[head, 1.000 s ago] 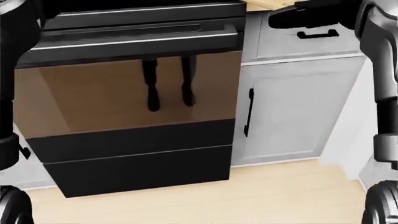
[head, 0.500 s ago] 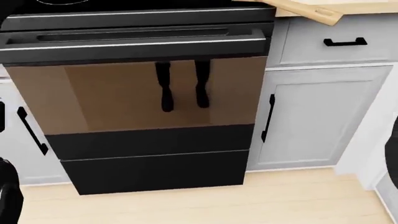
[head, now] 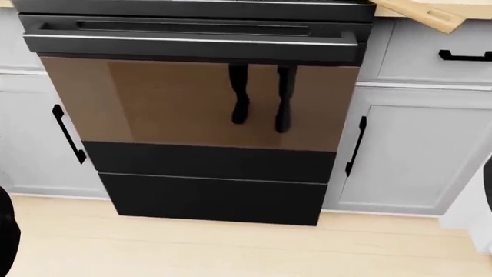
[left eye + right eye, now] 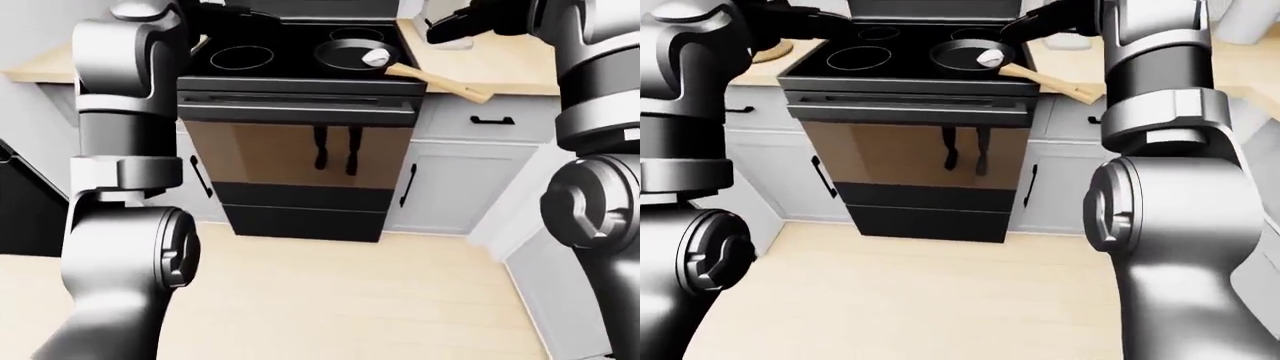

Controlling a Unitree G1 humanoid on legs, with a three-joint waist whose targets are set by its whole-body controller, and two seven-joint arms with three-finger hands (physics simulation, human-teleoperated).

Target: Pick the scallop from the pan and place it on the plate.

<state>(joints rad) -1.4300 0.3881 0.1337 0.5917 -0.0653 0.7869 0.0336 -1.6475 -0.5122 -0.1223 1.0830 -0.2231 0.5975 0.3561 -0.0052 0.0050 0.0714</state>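
Note:
A black pan (image 4: 348, 54) with a wooden handle (image 4: 440, 81) sits on the right burner of the black stove (image 4: 300, 67). The white scallop (image 4: 375, 57) lies at the pan's right side. My right hand (image 4: 452, 30) is held up over the wooden counter just right of the pan, apart from the scallop. A pale flat thing (image 4: 455, 43), perhaps the plate, shows under it, mostly hidden. My left hand (image 4: 245, 13) hovers over the stove's top left. Both hands are dark and small, so their fingers cannot be made out. The head view shows mostly the oven front and cabinets.
Grey cabinets with black handles (image 3: 355, 147) flank the oven. Wooden counters (image 4: 500, 67) run either side of the stove. A round wooden item (image 4: 770, 51) lies on the left counter. Pale wood floor (image 4: 330, 292) lies below. My arms fill both edges of the eye views.
The head view has shifted: the oven slid right and up in the picture, so the camera moved. My right hand, earlier at its top right, is out of that view.

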